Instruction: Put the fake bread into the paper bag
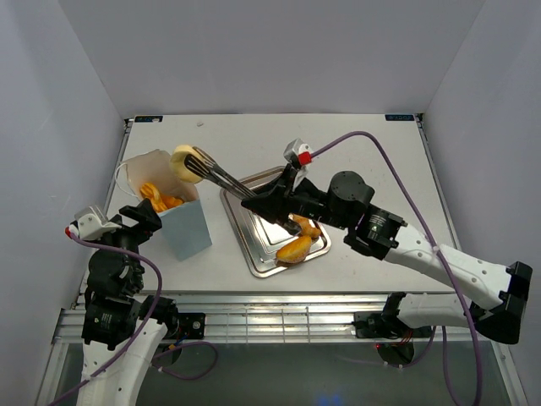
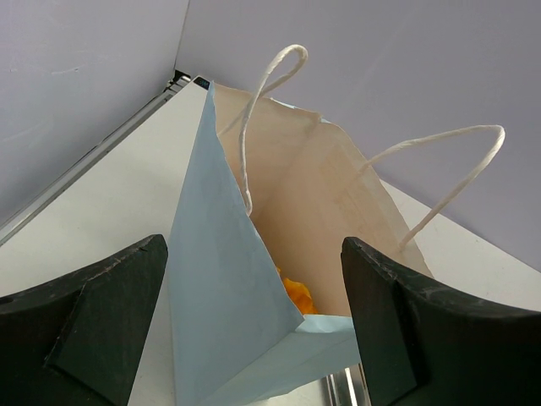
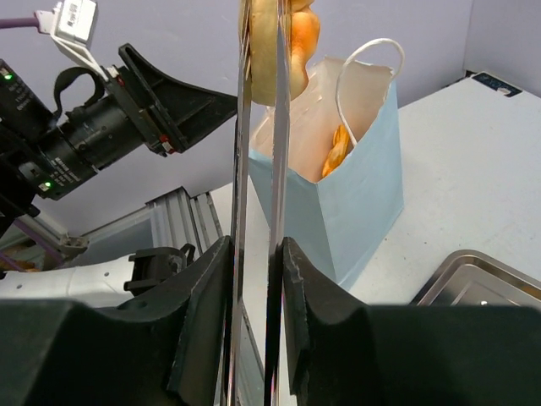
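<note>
Our right gripper point(image 3: 254, 330) clamps tongs point(image 3: 279, 194) pinching a bun point(image 1: 186, 163) above the bag point(image 1: 188, 228); left gripper point(image 2: 254, 326) gapes around its corner

A robotics lab test cell: a white table point(image 1: 380, 169) boxed in by plain pale walls point(image 1: 51, 101) on three sides, two robot arms point(image 1: 439, 258) bolted to bare aluminium rails point(image 1: 270, 317) at its near edge, and purple cables point(image 1: 359, 134) looping loose

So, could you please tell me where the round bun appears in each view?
Top external: the round bun sits upper left, by the paper bag's far rim.
Left wrist: not in it.
Right wrist: top centre, pinched in the tongs.
Shared landmark: the paper bag, in all three.
</note>
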